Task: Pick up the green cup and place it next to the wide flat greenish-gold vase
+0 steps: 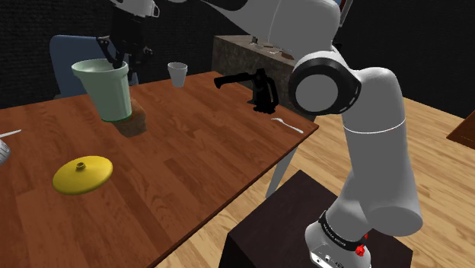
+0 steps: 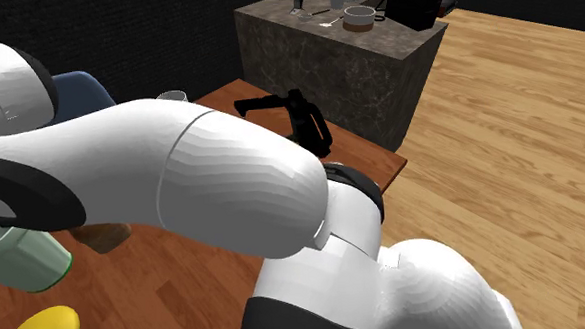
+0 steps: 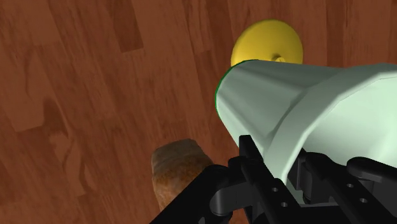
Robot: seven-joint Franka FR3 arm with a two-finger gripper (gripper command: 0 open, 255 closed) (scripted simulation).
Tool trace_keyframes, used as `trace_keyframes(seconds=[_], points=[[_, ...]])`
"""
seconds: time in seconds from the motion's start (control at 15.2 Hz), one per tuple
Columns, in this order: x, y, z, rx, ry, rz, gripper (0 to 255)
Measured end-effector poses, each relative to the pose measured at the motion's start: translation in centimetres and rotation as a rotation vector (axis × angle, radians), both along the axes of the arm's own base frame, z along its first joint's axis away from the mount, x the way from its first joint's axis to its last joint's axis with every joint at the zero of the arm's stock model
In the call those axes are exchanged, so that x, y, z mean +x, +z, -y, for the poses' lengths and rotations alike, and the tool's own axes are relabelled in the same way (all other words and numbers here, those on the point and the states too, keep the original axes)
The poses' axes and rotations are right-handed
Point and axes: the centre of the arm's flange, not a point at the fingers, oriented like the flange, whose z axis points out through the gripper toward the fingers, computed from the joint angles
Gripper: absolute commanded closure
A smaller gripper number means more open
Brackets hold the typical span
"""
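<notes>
Gripper (image 1: pixel 119 61): clasps rim of pale green cup (image 1: pixel 106 91), held above table (image 1: pixel 213 152) for carry to yellow vase (image 1: pixel 82 174), shoulder view's seven o'clock.

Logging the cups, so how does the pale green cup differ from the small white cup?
The pale green cup is larger and green-tinted; the white cup is smaller and plain white. The pale green cup is held tilted in the pincer; the white cup stands upright on the table. Both taper toward the base.
</notes>
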Motion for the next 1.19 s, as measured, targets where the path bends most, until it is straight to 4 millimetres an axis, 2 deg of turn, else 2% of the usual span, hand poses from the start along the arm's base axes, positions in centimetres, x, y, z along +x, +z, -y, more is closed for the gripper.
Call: trace_keyframes(seconds=[1.19], points=[[0.0,-9.6,0.1,0.0,0.0,0.0,255]])
